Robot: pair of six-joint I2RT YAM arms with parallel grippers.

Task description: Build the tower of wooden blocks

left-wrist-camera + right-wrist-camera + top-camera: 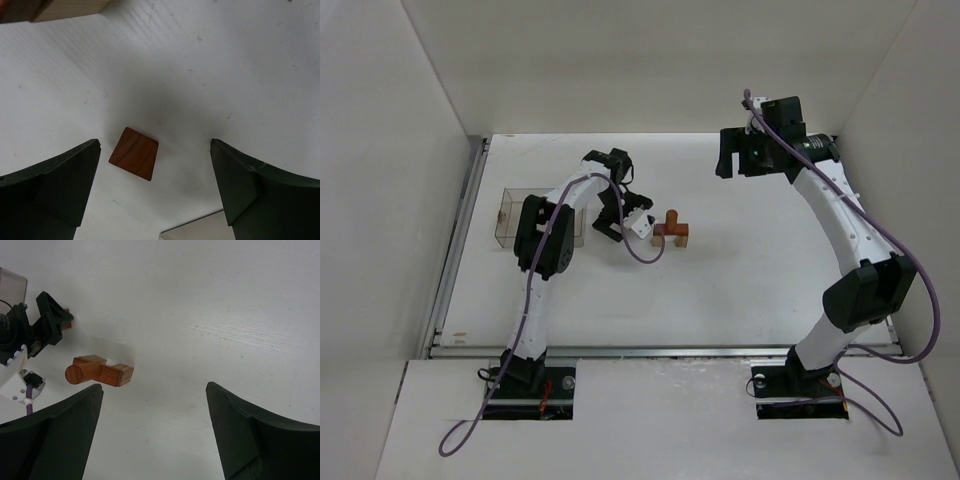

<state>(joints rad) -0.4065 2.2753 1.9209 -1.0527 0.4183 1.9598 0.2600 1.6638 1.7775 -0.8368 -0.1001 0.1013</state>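
The likeliest slip is in the pick. The left hand (pixel 155 146) hangs over the worktop (pixel 770 290) with its fingers spread wide and holding nothing. The small reddish-brown block (pixel 133 160) between them lies flat, much nearer one finger (pixel 60 185) than the other, and its edges are turned askew to both. If the hand closes as it stands, the near finger probably reaches a corner first, and the block may spin or skid away instead of being caught squarely. A second risk is a knock: the started tower (pixel 671 231) sits just beside this hand, so a careless sweep of the wrist could push it over.

The tower stands near the middle of the worktop and is low. It is made of a reddish-brown bar lying across two light tan blocks, with a reddish-brown cylinder standing on it. The right hand (pixel 154 386) is raised well apart from it, fingers wide and empty
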